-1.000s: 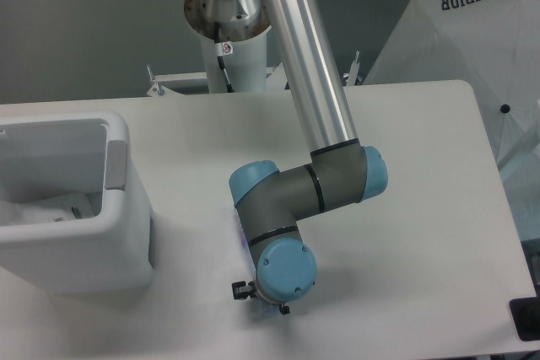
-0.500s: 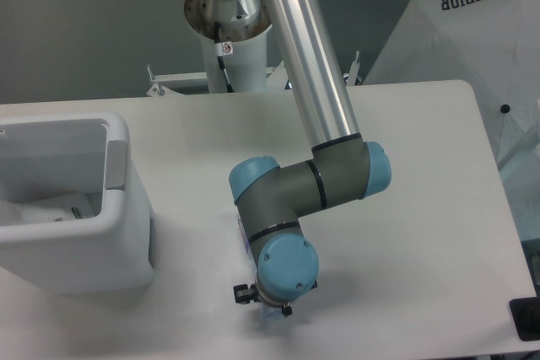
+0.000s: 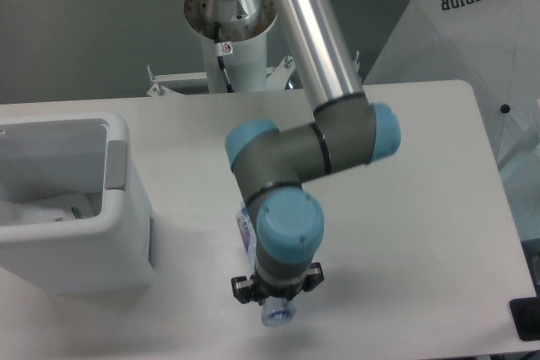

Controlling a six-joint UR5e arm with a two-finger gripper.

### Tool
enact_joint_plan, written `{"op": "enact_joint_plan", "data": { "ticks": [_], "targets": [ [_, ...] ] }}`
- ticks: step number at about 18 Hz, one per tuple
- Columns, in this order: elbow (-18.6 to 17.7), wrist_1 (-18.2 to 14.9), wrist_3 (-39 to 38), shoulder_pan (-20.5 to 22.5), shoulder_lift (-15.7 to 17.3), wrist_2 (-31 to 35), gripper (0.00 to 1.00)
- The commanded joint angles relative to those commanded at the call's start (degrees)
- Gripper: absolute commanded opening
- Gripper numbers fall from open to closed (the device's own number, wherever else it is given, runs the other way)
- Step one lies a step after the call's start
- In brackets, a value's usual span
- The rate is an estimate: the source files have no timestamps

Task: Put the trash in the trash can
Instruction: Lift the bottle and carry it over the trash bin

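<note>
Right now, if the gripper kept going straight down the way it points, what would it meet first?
The gripper points down at the table, with the bottle showing at its tip, seemingly already between the fingers. So the table top beneath the bottle would likely come first, though the wrist hides the fingers and the height is unclear.

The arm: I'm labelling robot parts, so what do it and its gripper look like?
The arm has a shiny silver tube, dark grey joint housings and light blue round caps. A thin black ring marks one joint. The gripper is small and black; its fingers are mostly hidden beneath the wrist.
</note>
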Motion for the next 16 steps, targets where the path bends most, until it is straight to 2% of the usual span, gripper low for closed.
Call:
{"op": "enact_joint_plan", "data": {
  "ticks": [4,6,13,16],
  "targets": [
    [-0.1,4.0,-0.4,0.0,6.2,-6.1,0.52],
    [-0.2,4.7,-0.4,-0.3,8.9,-9.1,0.52],
    [-0.8,9.8,-1.7,-0.4,16.1,-18.6,0.52],
    [-0.8,10.2,-1.5,-0.3,18.0,-23.9,0.52]
  ]
}}
